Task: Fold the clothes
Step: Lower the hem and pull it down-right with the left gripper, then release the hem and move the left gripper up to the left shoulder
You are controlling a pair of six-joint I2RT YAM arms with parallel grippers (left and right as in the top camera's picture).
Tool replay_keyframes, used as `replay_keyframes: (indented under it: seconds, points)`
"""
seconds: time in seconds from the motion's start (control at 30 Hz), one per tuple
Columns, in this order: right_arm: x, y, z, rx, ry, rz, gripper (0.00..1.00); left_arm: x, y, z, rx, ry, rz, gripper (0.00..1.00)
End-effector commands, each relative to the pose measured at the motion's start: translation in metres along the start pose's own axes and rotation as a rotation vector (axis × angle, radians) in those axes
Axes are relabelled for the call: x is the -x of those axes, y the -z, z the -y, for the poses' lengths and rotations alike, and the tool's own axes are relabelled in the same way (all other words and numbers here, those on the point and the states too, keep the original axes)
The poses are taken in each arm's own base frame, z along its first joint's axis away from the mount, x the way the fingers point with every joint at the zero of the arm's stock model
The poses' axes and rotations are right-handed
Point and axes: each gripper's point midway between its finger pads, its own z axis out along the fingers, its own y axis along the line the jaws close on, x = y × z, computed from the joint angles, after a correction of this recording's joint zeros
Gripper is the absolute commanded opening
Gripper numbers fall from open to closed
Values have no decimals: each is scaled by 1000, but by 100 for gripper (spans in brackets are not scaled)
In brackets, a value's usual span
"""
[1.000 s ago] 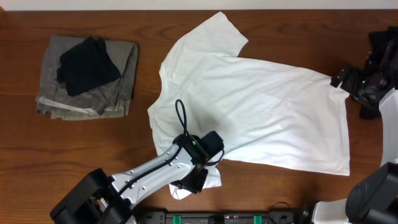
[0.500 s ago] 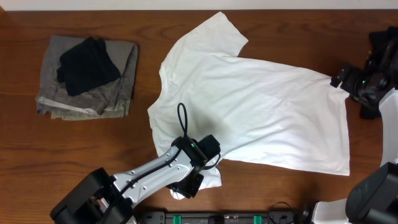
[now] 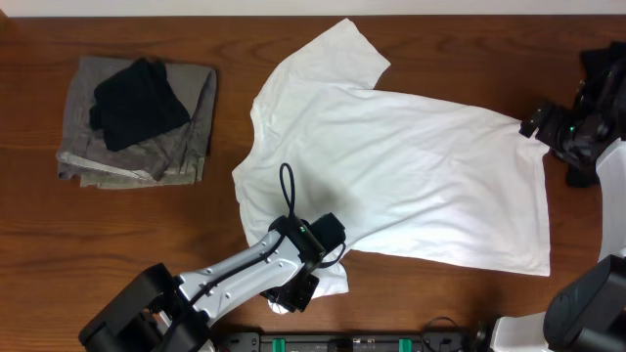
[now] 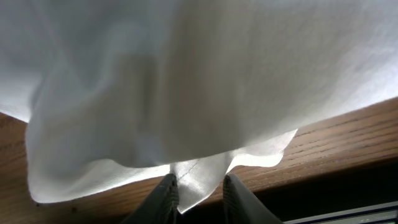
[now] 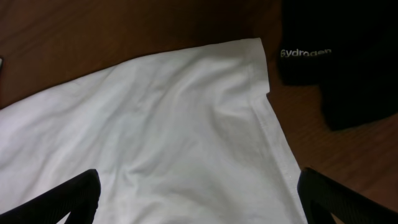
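Observation:
The clothes, a white T-shirt [image 3: 411, 166], lie spread flat across the middle of the table, collar to the left and hem to the right. My left gripper [image 3: 298, 291] is low at the near sleeve by the table's front edge. In the left wrist view its fingers [image 4: 166, 196] stand close together, still slightly apart, with the sleeve's pointed corner [image 4: 199, 180] between them. My right gripper [image 3: 553, 132] hovers at the far hem corner. In the right wrist view it [image 5: 199, 205] is wide open over the shirt [image 5: 155, 137], holding nothing.
A folded grey garment [image 3: 186, 127] with a black one [image 3: 137, 103] on top lies at the back left. A black garment with white lettering [image 5: 336, 56] sits just beyond the hem corner at the right. The table's front edge [image 4: 348, 155] runs right beside the left gripper.
The left jaws have narrowed around the sleeve corner, and that gripper has slid a little toward the front edge. The right arm and the shirt have stayed put.

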Motion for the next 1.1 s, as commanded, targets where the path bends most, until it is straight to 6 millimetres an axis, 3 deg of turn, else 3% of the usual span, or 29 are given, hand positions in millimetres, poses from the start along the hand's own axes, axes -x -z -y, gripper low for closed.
replay_keyframes:
  seconds: [0.0,0.07,0.2,0.53,0.77,1.07]
  points:
    - [4,2,-4,6,15,10,99,-4,-4,-4,22,11,-18,19]
    - [4,2,-4,6,15,10,99,-4,-4,-4,22,11,-18,9]
    - [4,2,-4,6,15,10,99,-4,-4,-4,22,11,-18,6]
    - [4,2,-4,6,15,10,99,-18,-1,-7,31,29,-75,6]
    - [4,2,-4,6,15,10,99,-24,2,14,-87,36,-113,6]
    - [4,2,-4,6,15,10,99,-29,4,21,-131,52,-142,6]
